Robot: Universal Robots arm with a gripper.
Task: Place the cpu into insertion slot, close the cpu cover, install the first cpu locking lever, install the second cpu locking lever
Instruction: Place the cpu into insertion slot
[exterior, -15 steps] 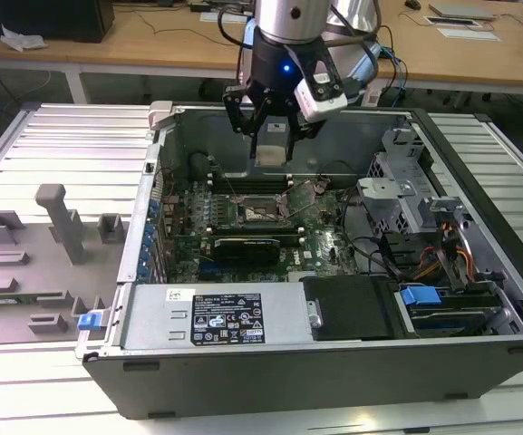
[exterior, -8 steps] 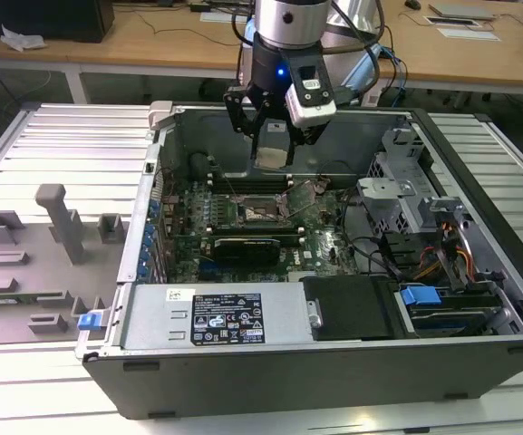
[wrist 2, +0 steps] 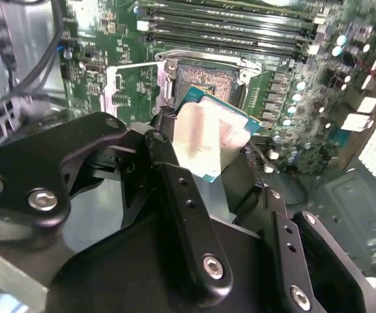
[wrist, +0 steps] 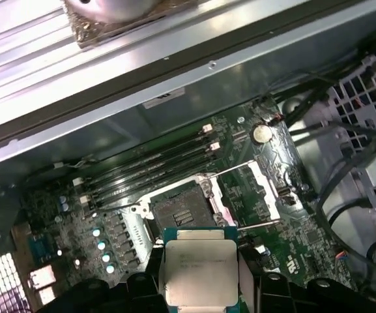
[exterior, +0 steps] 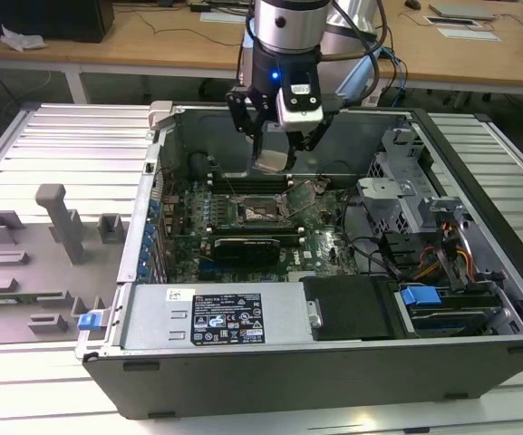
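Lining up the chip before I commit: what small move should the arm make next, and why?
Probably shift the cpu until it is centred over the insertion slot. The gripper holds it above the board, and in the first wrist view it lies off the socket's centre. The cpu cover is swung open, so the slot is exposed.

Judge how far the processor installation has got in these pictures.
Done: nothing is seated yet; the socket lies empty, with its cover standing open. In hand: the gripper holds the chip above the socket. Left: seating the chip, closing the cover and latching both levers.
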